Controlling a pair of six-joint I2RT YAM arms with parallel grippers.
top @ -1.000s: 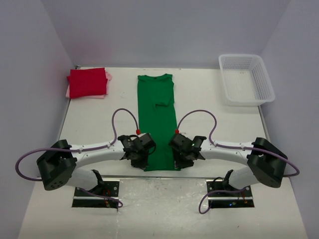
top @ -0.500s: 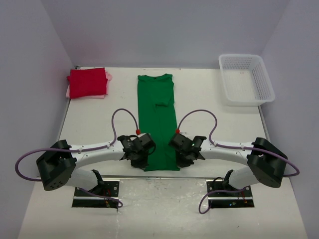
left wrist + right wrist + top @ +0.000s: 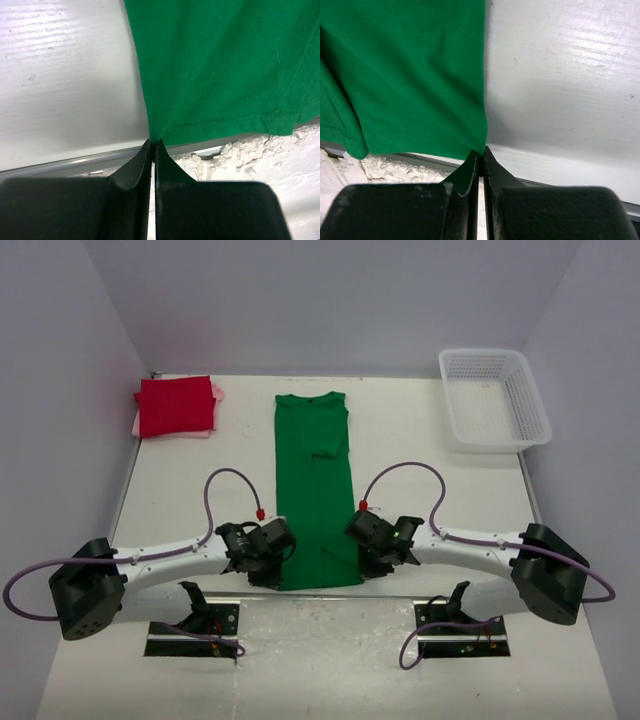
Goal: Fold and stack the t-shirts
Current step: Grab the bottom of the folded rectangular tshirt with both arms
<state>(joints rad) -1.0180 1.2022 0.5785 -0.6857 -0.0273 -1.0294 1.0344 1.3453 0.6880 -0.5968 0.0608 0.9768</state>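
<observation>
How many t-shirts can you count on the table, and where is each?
3. The green t-shirt lies lengthwise in the centre; the red t-shirt sits folded at the far left corner; the pink t-shirt lies under it, only edges showing. Others may be hidden beneath.

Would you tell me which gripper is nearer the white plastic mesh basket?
Right. The right gripper pinches the green t-shirt's near corner on the basket's side; the left gripper pinches the opposite corner, farther.

A plain bright green t-shirt is seen centrally on a white table. At the far left, a plain red t-shirt is shown, edged by a pale pink t-shirt. At the far right, a white mesh basket is seen.
</observation>
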